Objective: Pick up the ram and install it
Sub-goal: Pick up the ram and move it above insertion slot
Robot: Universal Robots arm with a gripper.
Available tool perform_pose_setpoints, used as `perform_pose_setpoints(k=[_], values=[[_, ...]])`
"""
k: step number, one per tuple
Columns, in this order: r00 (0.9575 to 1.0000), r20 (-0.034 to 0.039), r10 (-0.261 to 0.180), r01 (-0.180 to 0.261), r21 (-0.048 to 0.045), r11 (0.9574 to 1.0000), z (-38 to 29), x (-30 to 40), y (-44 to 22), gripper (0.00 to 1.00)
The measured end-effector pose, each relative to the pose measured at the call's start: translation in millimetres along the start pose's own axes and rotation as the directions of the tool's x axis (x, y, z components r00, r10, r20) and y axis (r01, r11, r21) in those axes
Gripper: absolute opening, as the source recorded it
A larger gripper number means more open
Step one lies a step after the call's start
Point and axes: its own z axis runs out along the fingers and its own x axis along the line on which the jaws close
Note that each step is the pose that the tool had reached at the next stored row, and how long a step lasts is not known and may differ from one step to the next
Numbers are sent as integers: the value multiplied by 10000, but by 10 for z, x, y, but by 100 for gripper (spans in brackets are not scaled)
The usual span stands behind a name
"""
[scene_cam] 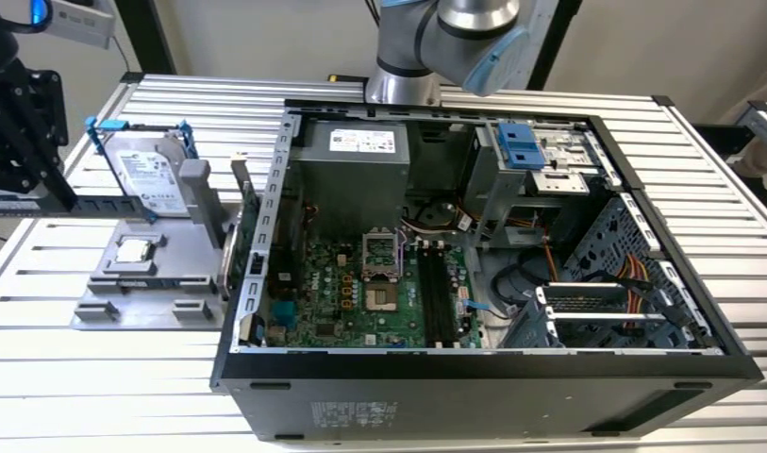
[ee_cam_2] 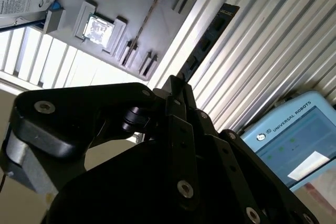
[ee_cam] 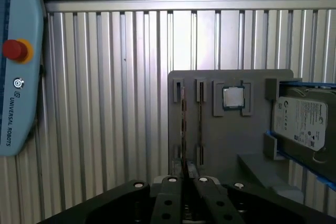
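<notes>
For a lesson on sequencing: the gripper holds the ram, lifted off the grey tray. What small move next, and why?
Probably carry the ram toward the black slots, since the gripper grips it clear of the tray and the slots look empty.

A robotics lab or test cell, set up for computer assembly. A ribbed aluminium surface (scene_cam: 698, 160) carries an open computer case (scene_cam: 484, 387) with its motherboard (scene_cam: 345, 293) bared. Behind the case rises a robot arm (scene_cam: 465, 38). At the exterior view's left of the case sits a grey parts fixture (scene_cam: 112, 269) holding 1 hard drive (scene_cam: 150, 175) and 1 processor (scene_cam: 134, 250). The first wrist view shows a teach pendant (ee_cam: 16, 77) with a red stop button (ee_cam: 14, 49).
</notes>
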Motion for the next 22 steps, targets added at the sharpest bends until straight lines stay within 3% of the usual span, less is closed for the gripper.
perform_pose_setpoints(k=[5,22], values=[[10000,-4,3,-3,-2,10000,-2,-1,-14,0],[10000,-3,-1,1,-30,10000,12,-7,-366,0]])
